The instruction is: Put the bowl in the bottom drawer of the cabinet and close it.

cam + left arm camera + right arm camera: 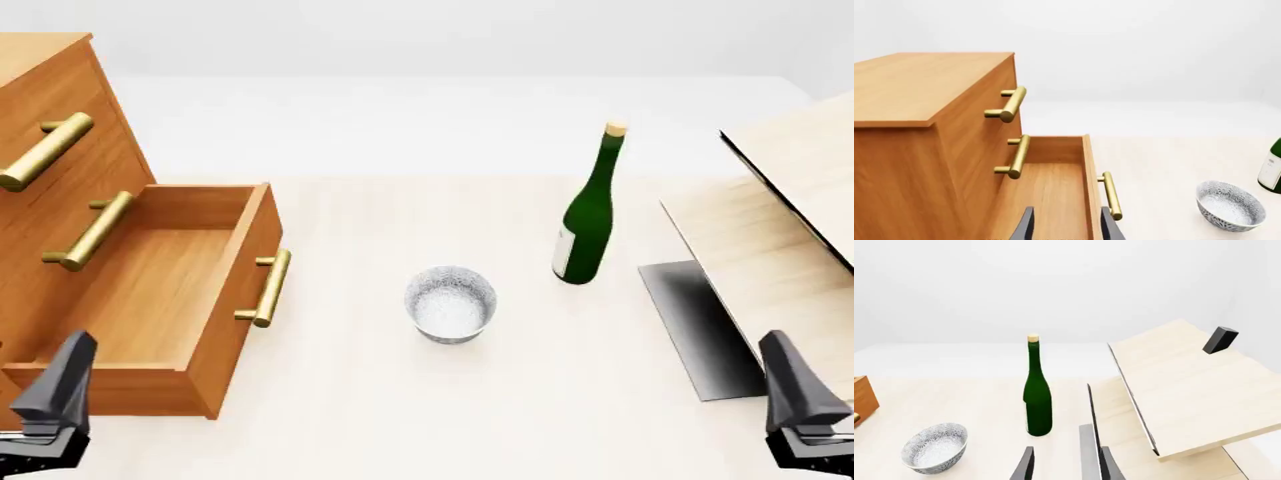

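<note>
The bowl (451,303) stands upright on the pale tabletop (400,420) near its middle, nothing touching it. To its left the cabinet (54,110) stands at the edge of the front view, with its bottom drawer (147,290) pulled out and nothing visible inside; the drawer's brass handle (271,287) faces the bowl, with bare tabletop between them. The two upper drawers are closed, their handles jutting out above the open one. To the right of the bowl and a little farther back stands a green bottle (587,215) with a white label, upright and apart from the bowl. Farther right, pale wooden panels (787,230) lean at an angle, with a dark grey sheet (694,330) beneath them.

The left hand (1066,225) hangs over the near end of the open drawer, its fingers spread and holding nothing. The right hand (1066,465) sits low at the near right, close to the panels, fingers likewise spread and empty. Both are well apart from the bowl.
</note>
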Motion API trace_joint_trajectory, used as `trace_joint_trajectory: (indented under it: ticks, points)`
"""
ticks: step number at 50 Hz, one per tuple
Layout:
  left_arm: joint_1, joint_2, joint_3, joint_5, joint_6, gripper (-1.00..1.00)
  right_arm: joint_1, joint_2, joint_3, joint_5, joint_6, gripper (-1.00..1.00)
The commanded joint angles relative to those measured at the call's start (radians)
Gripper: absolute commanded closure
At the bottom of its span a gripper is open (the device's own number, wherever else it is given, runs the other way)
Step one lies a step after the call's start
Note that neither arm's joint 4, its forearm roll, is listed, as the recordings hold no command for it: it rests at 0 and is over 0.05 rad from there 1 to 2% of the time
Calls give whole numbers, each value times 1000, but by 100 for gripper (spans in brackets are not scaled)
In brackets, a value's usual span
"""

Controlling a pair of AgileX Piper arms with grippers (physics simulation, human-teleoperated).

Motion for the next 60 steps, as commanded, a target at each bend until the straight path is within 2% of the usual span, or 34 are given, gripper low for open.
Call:
trace_joint_trajectory:
  ticks: [1, 10, 16, 34, 42, 46, 50, 54, 60]
  points:
    - [-5, 43, -1, -16, 23, -100, -2, 8, -3, -2, 2, -100]
    - [-15, 28, -12, 12, 26, -100, -2, 8, -3, -2, 2, -100]
    - [-43, -1, -72, 89, 37, -100, -2, 8, -3, -2, 2, -100]
    - [-83, 11, -185, 221, 40, -100, -1, 9, -3, -2, 2, -100]
    - [-90, 90, -221, 217, 35, -100, -1, 10, -3, -2, 1, -100]
    - [-89, 152, -241, 208, 1, -100, -1, 10, -3, -2, 1, -100]
    - [-72, 152, -259, 220, 4, -100, -1, 10, -3, -2, 1, -100]
    - [-79, 200, -300, 245, -34, -100, -1, 10, -3, -2, 1, -100]
    - [-82, 264, -321, 234, -38, -100, -1, 10, -3, -2, 1, -100]
